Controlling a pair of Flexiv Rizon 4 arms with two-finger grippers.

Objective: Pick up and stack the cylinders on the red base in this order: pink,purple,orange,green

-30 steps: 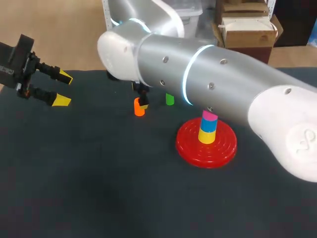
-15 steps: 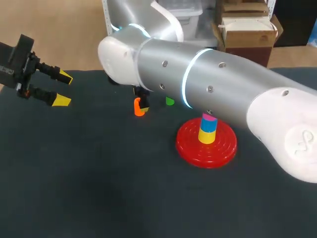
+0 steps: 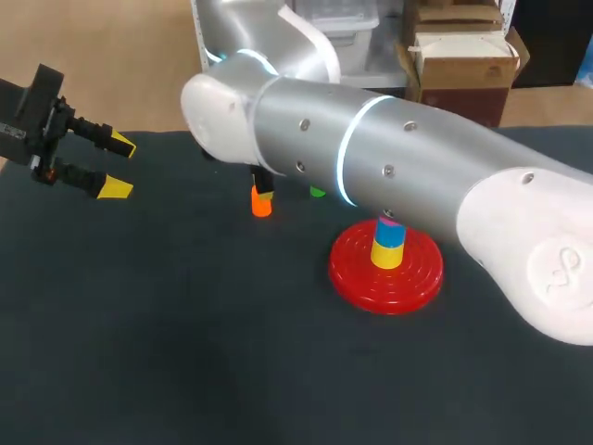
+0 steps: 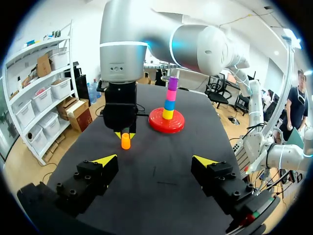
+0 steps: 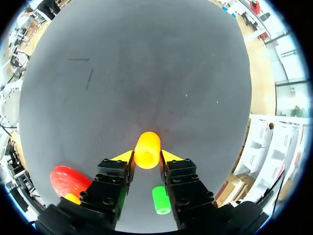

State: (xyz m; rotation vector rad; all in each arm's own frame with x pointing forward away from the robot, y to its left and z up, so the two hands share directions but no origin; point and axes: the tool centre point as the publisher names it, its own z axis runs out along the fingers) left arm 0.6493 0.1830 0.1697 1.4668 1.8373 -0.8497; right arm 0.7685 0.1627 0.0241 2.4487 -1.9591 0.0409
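Note:
The orange cylinder (image 3: pixel 261 205) stands upright on the dark table, left of the red base (image 3: pixel 371 278). My right gripper (image 5: pixel 146 156) is over it, both yellow tips pressed against the orange cylinder (image 5: pixel 147 149) from two sides. The green cylinder (image 5: pixel 160 199) stands to the right of the fingers, and the right arm mostly hides the green cylinder (image 3: pixel 318 192) in the head view. On the red base (image 4: pixel 159 122) rises a stack (image 4: pixel 169 98): yellow, blue, pink, purple. My left gripper (image 3: pixel 111 165) hangs open and empty at the far left.
My big right arm (image 3: pixel 389 167) crosses the table's back from the right and hides the top of the stack in the head view. The table's back edge (image 3: pixel 167 133) lies just behind the cylinders.
The right gripper's fingers have closed in on the orange cylinder, and the arm has sunk a little, covering more of the green cylinder and the stack. The left arm has not moved.

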